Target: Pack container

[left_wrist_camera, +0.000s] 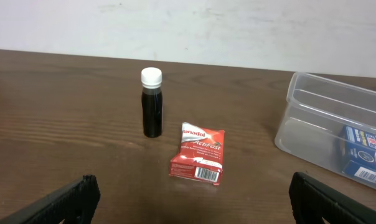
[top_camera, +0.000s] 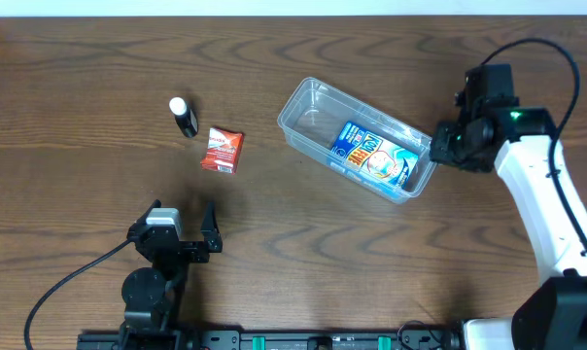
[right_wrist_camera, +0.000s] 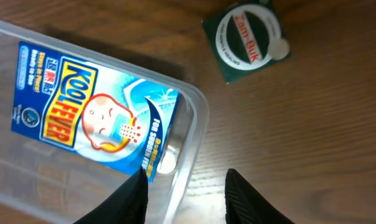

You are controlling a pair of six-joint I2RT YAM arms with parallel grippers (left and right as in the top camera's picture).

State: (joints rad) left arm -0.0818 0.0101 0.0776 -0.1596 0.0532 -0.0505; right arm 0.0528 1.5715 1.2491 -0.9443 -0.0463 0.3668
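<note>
Now: clear, shallow rectangular plastic container [top_camera: 313,102] lies angled on the brown wooden tabletop [top_camera: 99,68], right of centre. A flat blue Kool Fever packet [right_wrist_camera: 82,102] lies in its bottom, at the end nearest my right arm.

Right claw [right_wrist_camera: 187,180]: partly open, gripping nothing. Its jaws hang over that end of the container, with the rim corner showing between them in the wrist view.

Left claw [left_wrist_camera: 194,186]: spread as wide as it goes, empty, high over the tabletop, well apart from the container.

Not yet packed:
- small black bottle with a white cap [left_wrist_camera: 152,106], upright
- red Panadol foil sachet [left_wrist_camera: 197,160], flat, just beside the bottle
- green square Zam-Buk box [right_wrist_camera: 247,38], on the tabletop near the container's end

Judgement: one item in, three to go. The right claw should lift clear of the rim, then open over the green box. The bottle and sachet lie in front of the left claw.
</note>
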